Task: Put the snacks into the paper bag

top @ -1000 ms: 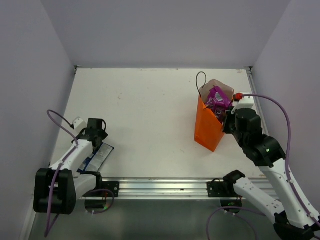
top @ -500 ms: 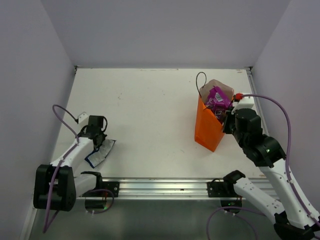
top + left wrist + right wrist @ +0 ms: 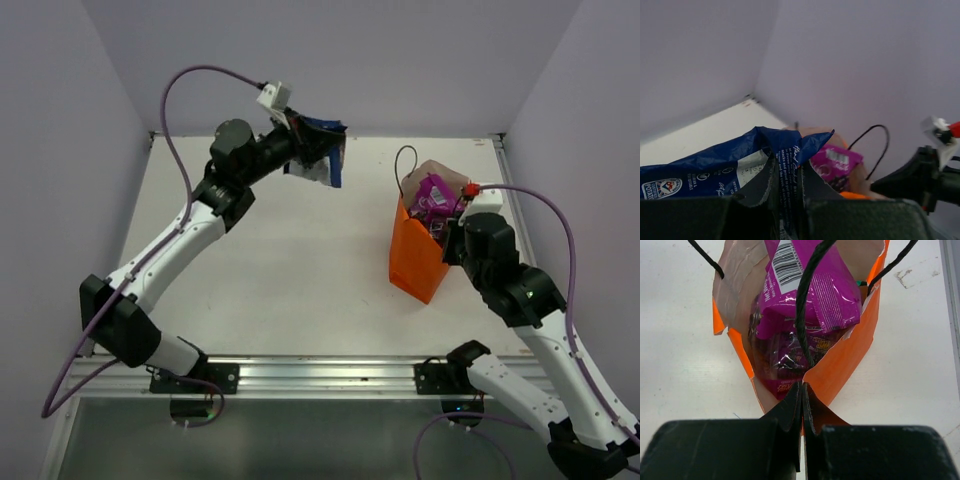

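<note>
The left tool point(image 3: 786, 187) pinches the blue-and-white packet point(image 3: 715, 167) high over the table point(image 3: 280, 270), while the right tool point(image 3: 803, 405) is pressed together on the rim of the orange paper bag point(image 3: 415, 262).

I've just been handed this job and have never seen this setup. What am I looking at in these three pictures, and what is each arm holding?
You are looking at two robot arms bolted at the near edge of a white table. The wide picture looks down from above and behind them. The other two pictures come from a camera on each wrist. The left claw is shut on a blue-and-white packet, which it holds up in the air to the left of the orange paper bag. The right claw is shut on the bag's rim. Inside the bag, a magenta packet lies on top of other packets.
</note>
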Robot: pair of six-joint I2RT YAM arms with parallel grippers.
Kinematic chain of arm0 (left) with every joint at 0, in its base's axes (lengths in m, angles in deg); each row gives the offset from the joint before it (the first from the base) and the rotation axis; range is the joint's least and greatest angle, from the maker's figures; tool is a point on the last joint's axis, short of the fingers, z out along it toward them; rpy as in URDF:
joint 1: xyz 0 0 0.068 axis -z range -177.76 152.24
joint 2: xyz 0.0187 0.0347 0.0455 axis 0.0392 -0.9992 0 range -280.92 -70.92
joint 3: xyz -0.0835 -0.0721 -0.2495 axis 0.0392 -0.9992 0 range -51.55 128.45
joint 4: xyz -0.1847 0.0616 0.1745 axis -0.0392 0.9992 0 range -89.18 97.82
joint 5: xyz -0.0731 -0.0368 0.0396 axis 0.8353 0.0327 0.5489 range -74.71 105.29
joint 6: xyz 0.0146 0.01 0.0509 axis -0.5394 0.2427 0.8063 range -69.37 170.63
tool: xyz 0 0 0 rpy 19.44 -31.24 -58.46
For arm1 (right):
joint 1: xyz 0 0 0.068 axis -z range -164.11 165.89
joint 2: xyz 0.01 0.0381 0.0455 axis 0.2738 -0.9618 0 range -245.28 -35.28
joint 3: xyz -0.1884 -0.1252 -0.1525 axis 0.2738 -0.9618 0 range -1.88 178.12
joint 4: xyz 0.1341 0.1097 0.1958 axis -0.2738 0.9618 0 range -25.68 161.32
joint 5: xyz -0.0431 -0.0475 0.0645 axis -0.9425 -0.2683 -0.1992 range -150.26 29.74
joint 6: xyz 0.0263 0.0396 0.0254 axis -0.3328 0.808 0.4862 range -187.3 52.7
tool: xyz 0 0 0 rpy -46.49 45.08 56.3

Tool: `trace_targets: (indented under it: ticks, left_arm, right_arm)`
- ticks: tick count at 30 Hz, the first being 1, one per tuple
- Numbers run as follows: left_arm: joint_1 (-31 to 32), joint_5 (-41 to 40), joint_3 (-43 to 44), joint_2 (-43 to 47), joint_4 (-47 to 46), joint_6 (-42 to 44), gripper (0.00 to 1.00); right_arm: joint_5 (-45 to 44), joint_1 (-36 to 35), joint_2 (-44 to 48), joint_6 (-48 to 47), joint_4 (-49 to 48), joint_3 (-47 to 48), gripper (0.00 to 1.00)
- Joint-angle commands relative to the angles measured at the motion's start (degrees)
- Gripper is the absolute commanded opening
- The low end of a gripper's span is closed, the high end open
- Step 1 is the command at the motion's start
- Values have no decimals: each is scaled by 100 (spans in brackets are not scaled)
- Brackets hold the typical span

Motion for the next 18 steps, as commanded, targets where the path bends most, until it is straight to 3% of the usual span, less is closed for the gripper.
trace_targets:
  ticks: [1,2,3,5,6,8,9,10,11,15,18]
  left_arm:
    - [456,2582,1043,-1017,-1728,-175,0]
    - [537,2933,1210,-1273,-2820,-508,0]
    - [616,3537,1716,-1572,-3379,-1381,0]
    - [897,4059,2517,-2722,-4991,-2448,0]
    - [1020,4410,3635,-3179,-5411,-3471,0]
    - [1415,4632,5098,-4663,-5862,-4278,0]
    - [1547,4746,6680,-5173,-5733,-4690,0]
    - [1766,4713,7244,-5918,-5531,-4747,0]
    - [1829,4669,7406,-6021,-5608,-4791,0]
    - [1909,4563,4947,-5321,-6505,-4618,0]
    - [1909,4589,3949,-4950,-6540,-4431,0]
  right_arm:
    - [-134,-31,-81,-52,-58,81,0]
    - [-143,-31,-99,-60,-41,90,0]
    - [-152,-31,-125,-52,-32,90,0]
    - [-178,-31,-143,-60,-32,81,0]
    - [-178,-31,-152,-61,-23,90,0]
    - [-204,-31,-161,-60,-14,90,0]
    - [-213,-31,-152,-61,-14,81,0]
    - [-213,-31,-143,-52,-6,90,0]
    - [-222,-31,-143,-52,-6,90,0]
    - [-275,-57,-126,-52,3,90,0]
    - [-275,-57,-143,-52,3,90,0]
